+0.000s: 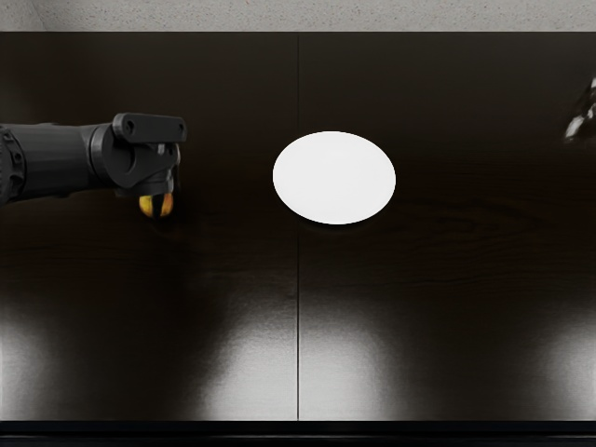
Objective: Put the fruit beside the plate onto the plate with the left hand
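One fruit [147, 206] sits under the left hand [147, 160], grip unclear, well left of the plate [333, 177].

Dark glossy table [186, 307] with a thin central seam [298, 326], pale wall strip [298, 14] behind

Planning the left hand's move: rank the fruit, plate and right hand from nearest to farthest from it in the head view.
1. The fruit, directly under the left hand, partly hidden by it.
2. The plate, mid-picture.
3. The right hand, at the far right edge.
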Available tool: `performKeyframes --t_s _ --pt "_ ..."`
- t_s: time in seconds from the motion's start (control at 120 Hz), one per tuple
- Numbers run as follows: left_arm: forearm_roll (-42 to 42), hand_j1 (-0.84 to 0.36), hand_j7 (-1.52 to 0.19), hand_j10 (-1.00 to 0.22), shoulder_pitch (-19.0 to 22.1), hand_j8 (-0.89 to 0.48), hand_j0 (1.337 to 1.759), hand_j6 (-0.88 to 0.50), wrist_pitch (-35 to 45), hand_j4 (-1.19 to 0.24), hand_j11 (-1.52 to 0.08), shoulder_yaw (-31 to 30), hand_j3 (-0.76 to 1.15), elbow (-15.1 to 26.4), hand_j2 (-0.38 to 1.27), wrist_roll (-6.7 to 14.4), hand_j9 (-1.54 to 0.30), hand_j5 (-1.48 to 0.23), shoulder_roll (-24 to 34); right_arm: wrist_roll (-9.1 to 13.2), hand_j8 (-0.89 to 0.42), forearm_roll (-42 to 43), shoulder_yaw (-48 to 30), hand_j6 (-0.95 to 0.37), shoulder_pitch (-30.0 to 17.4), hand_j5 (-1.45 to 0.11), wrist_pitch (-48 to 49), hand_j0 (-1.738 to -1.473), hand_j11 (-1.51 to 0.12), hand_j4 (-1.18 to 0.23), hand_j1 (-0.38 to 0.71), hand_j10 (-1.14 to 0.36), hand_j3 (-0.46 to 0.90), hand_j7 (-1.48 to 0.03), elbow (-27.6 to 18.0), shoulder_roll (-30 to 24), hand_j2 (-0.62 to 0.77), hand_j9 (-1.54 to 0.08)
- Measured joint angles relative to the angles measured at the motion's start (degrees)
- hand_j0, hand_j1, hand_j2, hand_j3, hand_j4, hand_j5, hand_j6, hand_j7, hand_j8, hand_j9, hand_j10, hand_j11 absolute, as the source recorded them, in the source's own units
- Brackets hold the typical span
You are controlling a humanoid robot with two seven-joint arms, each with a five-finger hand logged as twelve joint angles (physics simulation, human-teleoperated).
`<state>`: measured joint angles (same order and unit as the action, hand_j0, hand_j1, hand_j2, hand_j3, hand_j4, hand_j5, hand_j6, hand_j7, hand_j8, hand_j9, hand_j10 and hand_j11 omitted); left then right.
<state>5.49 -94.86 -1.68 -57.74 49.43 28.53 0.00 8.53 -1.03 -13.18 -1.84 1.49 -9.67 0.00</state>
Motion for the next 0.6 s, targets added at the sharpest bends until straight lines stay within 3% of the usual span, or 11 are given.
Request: performKeyframes --t_s 0.042,0.133,0.217,0.308,0.333,0.342,0.467,0.6 --pt "-0.63 -0.26 -0.78 -0.59 -0.05 -0.41 1.656 -0.43 -0.07 -0.58 -0.77 -0.11 0.00 -0.05 0.17 -0.01 -0.77 -0.79 0.00 0.00 0.00 -0.01 0.00 0.00 0.00 0.00 0.00 -1.658 0.00 0.00 -0.35 0.00 0.00 0.00 0.00 0.00 0.00 0.00" --pt "-1.77 -0.32 -0.94 -0.55 -0.28 -0.31 1.654 -0.34 -0.21 -0.64 -0.91 -0.18 0.00 -0.04 0.27 0.01 -0.92 -0.97 0.01 0.00 0.00 -0.01 0.00 0.00 0.00 0.00 0.00 -1.658 0.00 0.00 -0.35 0.00 0.00 0.00 0.00 0.00 0.00 0.00" --pt "-2.01 -0.35 -1.02 -0.53 -0.35 -0.28 1.654 -0.31 -0.14 -0.69 -0.98 -0.19 0.00 -0.07 0.41 0.01 -1.00 -1.04 0.01 0.00 0.00 -0.01 0.00 0.00 0.00 0.00 0.00 -1.658 0.00 0.00 -0.35 0.00 0.00 0.00 0.00 0.00 0.00 0.00" --pt "-3.10 -0.39 -1.09 -0.52 -0.92 -0.20 1.655 -0.28 -0.19 -0.73 -1.03 -0.26 0.00 0.02 0.44 0.06 -1.05 -1.11 0.04 0.00 0.00 -0.01 0.00 0.00 0.00 0.00 0.00 -1.658 0.00 0.00 -0.35 0.00 0.00 0.00 0.00 0.00 0.00 0.00" --pt "-3.51 -0.40 -1.10 -0.53 -1.11 -0.25 1.655 -0.30 -0.14 -0.74 -1.04 -0.30 0.00 0.04 0.44 0.05 -1.06 -1.11 0.04 0.00 0.00 -0.01 -0.01 0.00 0.00 0.00 0.00 -1.658 0.00 0.00 -0.35 0.00 0.00 0.00 0.00 0.00 0.00 0.00" --pt "-3.70 -0.42 -1.10 -0.52 -1.24 -0.24 1.655 -0.30 -0.15 -0.75 -1.04 -0.31 0.00 0.05 0.57 0.04 -1.07 -1.12 0.03 0.00 0.00 -0.01 -0.01 0.00 0.00 0.00 0.01 -1.658 0.00 0.00 -0.35 0.00 0.00 0.00 0.00 0.00 0.00 0.00" --pt "-5.93 -0.39 -1.14 -0.66 -3.16 -0.31 1.654 -0.35 -0.01 -0.78 -1.10 -0.27 0.00 0.20 0.41 0.37 -1.12 -1.16 0.01 0.00 0.00 0.01 0.00 0.00 0.00 0.00 0.00 -1.658 0.00 0.00 -0.35 0.00 0.00 0.00 0.00 0.00 0.00 0.00" --pt "-7.54 -0.43 -1.15 -0.75 -5.00 -0.38 1.653 -0.40 -0.01 -0.81 -1.13 0.59 0.00 0.25 0.52 1.01 -1.13 -1.17 0.00 0.01 0.00 0.00 0.00 0.00 0.00 0.00 0.00 -1.658 0.00 0.00 -0.35 0.00 0.00 0.00 0.00 0.00 0.00 0.00"
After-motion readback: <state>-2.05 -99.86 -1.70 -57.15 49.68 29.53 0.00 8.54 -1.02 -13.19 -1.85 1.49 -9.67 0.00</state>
